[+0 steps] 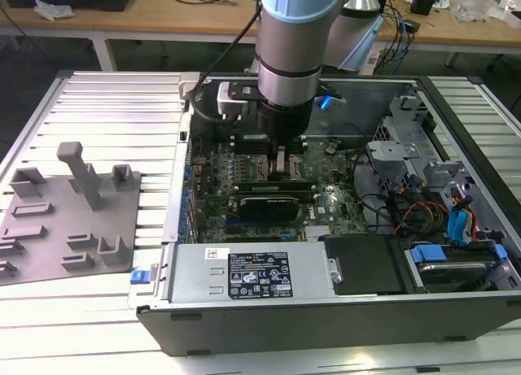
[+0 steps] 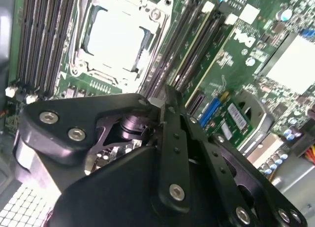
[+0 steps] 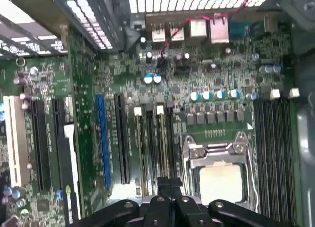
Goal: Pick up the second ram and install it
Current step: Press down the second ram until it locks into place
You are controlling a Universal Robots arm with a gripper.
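Note:
My gripper (image 1: 282,165) reaches down into the open computer case (image 1: 326,310), over the motherboard's memory sockets beside the processor (image 3: 220,180). Its fingers (image 3: 170,187) stand shut together in both wrist views. Two thin green sticks sit edge-up in neighbouring black sockets with white end clips. The second ram (image 3: 161,143) is the one running straight out from under my fingertips (image 2: 165,96), and in the exterior view it is a green strip (image 1: 273,185) just below the gripper. I cannot tell whether the tips touch its top edge.
A grey fixture plate (image 1: 69,220) with upright posts lies on the slatted table at the exterior view's left. Inside the case are a power supply (image 1: 248,273), drive bays with blue tabs (image 1: 456,245), loose cables and further sockets (image 3: 275,153) on the processor's other side.

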